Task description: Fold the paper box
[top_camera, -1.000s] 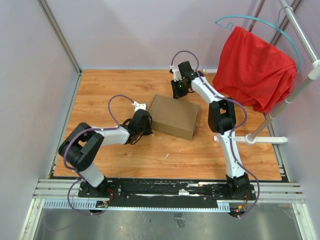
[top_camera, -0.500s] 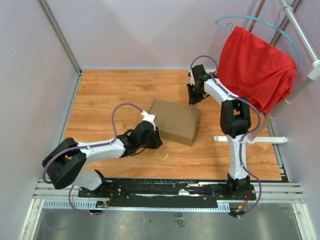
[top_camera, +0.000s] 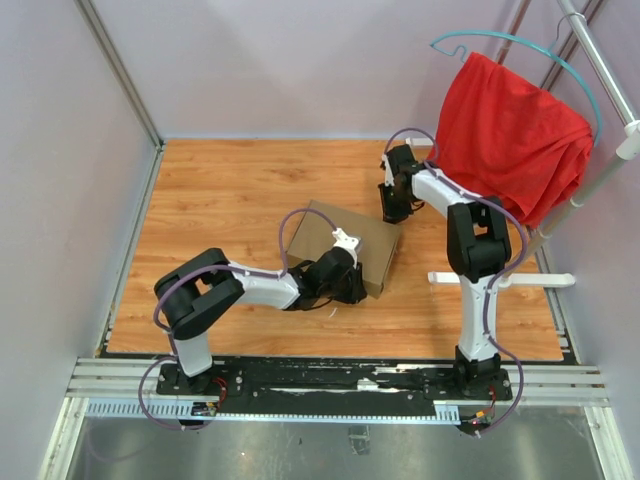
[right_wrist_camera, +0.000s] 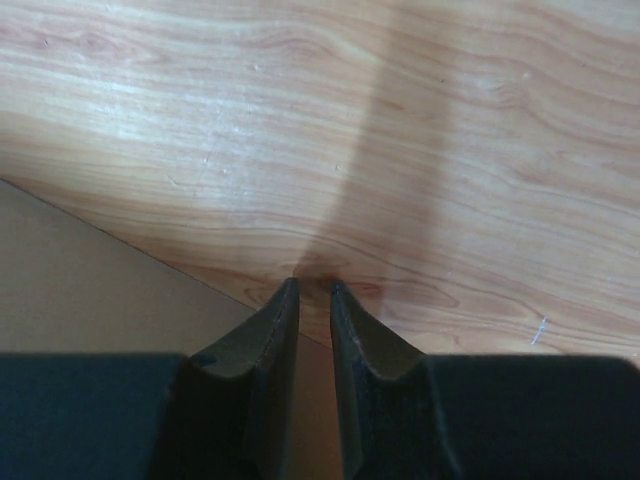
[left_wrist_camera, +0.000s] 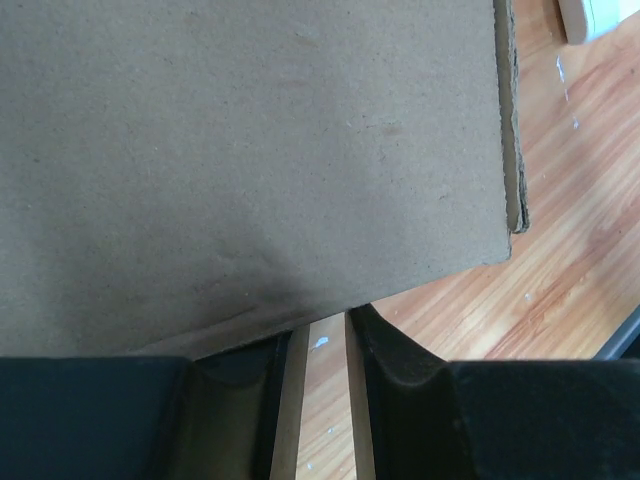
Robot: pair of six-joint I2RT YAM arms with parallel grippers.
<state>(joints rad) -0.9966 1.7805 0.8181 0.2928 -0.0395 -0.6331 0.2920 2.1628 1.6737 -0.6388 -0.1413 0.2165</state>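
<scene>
Lying just beyond left pincer [left_wrist_camera: 318, 325] is paper box [left_wrist_camera: 250, 150] (seemingly untouched).

Paper box [left_wrist_camera: 250, 150] fills most of view. Left gripper [left_wrist_camera: 320, 325] at its lower edge, jaws slightly parted, nothing between. Wooden table [left_wrist_camera: 560, 240] at right.

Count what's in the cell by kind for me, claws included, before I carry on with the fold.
paper box: 1
red cloth: 1
teal hanger: 1
clothes stand: 1
claws: 2, the left claw and the right claw
Total: 6
</scene>
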